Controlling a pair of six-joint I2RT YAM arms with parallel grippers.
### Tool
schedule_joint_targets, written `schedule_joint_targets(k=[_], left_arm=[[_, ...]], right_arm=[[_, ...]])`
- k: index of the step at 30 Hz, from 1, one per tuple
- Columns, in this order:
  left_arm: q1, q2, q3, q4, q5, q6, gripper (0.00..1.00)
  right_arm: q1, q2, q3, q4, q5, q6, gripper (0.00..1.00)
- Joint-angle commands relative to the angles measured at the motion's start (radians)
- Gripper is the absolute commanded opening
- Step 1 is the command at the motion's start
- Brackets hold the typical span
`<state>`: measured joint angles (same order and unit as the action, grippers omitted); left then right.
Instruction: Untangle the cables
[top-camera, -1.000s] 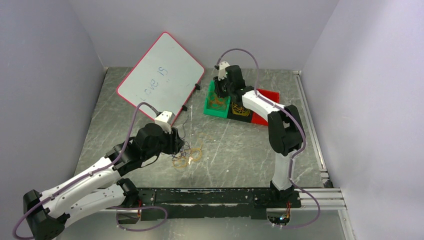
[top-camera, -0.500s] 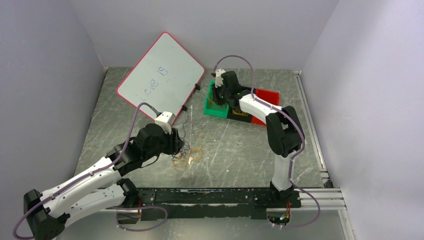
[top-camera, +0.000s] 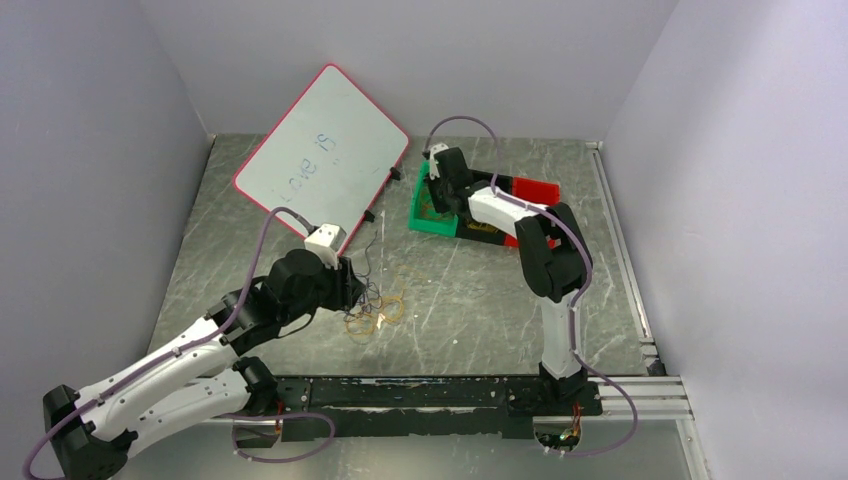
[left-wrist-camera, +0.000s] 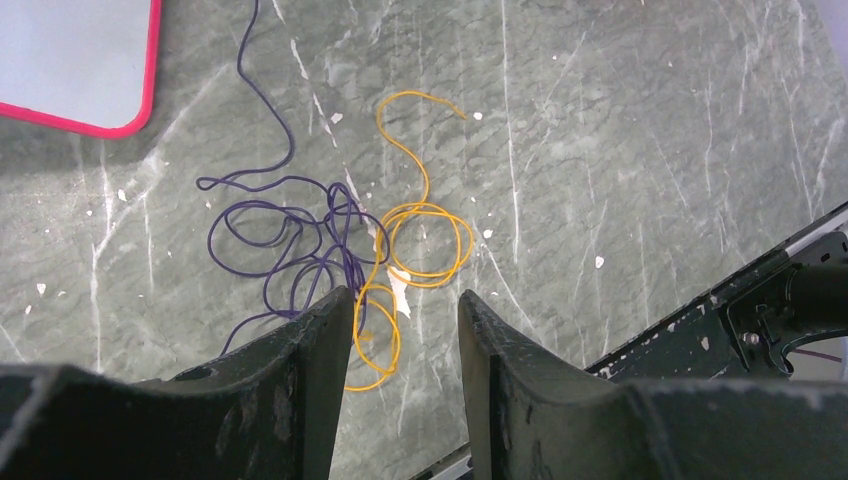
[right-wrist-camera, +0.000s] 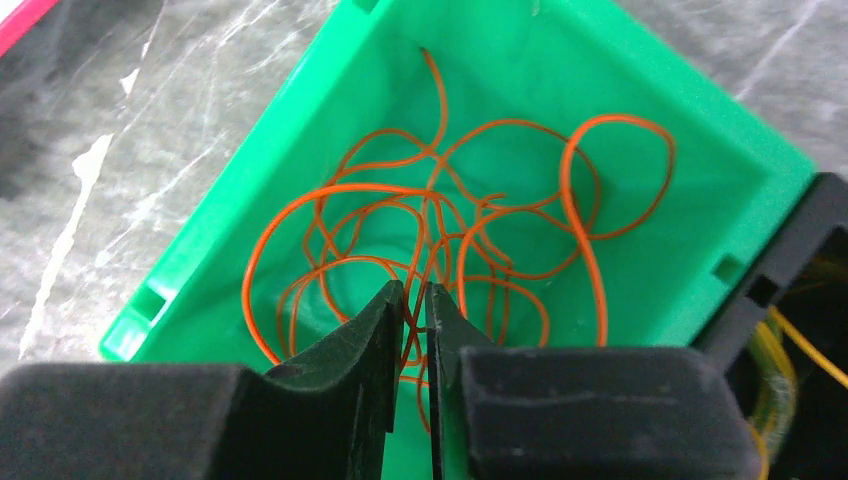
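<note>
I work in a lab test cell: plain pale walls (top-camera: 90, 150) box in my scuffed grey tabletop (top-camera: 470, 300), a metal rail (top-camera: 650, 392) runs along its near edge, and a scribbled whiteboard (top-camera: 320, 150) leans far left.

A grey, marbled tabletop (top-camera: 480, 300) with small white flecks fills the floor of a pale-walled enclosure. At its far left a whiteboard (top-camera: 322, 150) with a red frame stands tilted, with faint blue writing on its face. To the right of it three containers sit in a row, touching. A green bin (right-wrist-camera: 520, 60) is nearest the whiteboard, a black bin (right-wrist-camera: 805, 215) sits against it, then a red tray (top-camera: 540, 188). A black rail (top-camera: 420, 392) runs along the near edge, and a metal rail (top-camera: 618, 250) runs along the right.
</note>
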<state>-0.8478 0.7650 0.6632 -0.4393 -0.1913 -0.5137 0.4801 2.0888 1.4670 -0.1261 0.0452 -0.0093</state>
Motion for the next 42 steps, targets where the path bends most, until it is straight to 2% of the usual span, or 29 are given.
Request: schedule_joint_targets(k=[1,5,9,15,22,28,31,37,42], left_arm=[[0.004,-0.006,-0.009,-0.012,-0.02,-0.009,0.48],[0.004,-0.002,-0.008,-0.008,-0.02,-0.009,0.48],[0.004,0.002,-0.005,-0.002,-0.02,-0.008,0.49],[0.014,0.033,0.048,-0.046,-0.05,-0.017,0.5],[0.055,0.093,0.086,-0.059,-0.063,-0.019,0.54],[0.067,0.186,0.072,0.015,0.017,0.012,0.57],[0.066,0.249,0.078,0.04,0.016,0.028,0.58],[0.066,0.392,0.051,0.111,0.037,0.037,0.58],[0.054,0.485,0.043,0.207,0.16,0.051,0.54]], right_arm=[[-0.006,-0.007,0.033,0.007,0.102,-0.037,0.18],[-0.005,-0.057,0.002,0.076,-0.003,-0.045,0.22],[-0.005,-0.131,-0.016,0.113,-0.13,-0.024,0.32],[-0.004,-0.242,-0.07,0.12,-0.126,0.0,0.46],[0.008,-0.443,-0.261,0.151,-0.154,0.078,0.5],[0.008,-0.624,-0.452,0.146,-0.142,0.201,0.52],[0.008,-0.73,-0.582,0.135,-0.084,0.251,0.53],[0.008,-0.933,-0.697,0.013,0.065,0.304,0.58],[0.008,-1.058,-0.79,-0.018,0.09,0.34,0.59]])
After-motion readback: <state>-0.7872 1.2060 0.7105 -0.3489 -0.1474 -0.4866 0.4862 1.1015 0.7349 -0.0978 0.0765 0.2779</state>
